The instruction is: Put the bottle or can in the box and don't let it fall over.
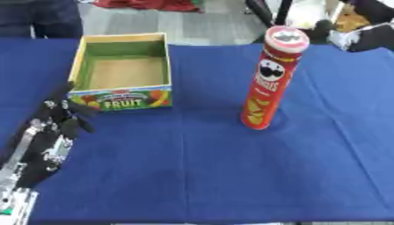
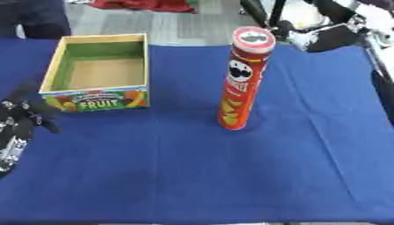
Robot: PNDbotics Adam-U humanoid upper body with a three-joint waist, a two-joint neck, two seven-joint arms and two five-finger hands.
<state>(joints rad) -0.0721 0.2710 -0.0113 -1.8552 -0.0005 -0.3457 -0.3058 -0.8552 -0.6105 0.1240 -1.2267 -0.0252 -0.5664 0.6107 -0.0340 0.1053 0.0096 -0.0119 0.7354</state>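
On the blue tablecloth (image 1: 231,176) sit two containers. One cardboard fruit box (image 1: 123,72), open-topped with a green inner wall and tan floor, stands at the far left with nothing inside it. One tall red Pringles can (image 1: 269,79), lid on, stands upright to the box's right, well apart from it, touching neither box nor hand. Near the lower left corner the left hand (image 1: 50,132) rests just in front of the box, fingers up and seemingly relaxed rather than curled, holding nothing. At the far right edge a dark shape, possibly the right hand (image 2: 327,37), is too unclear to read its fingers.
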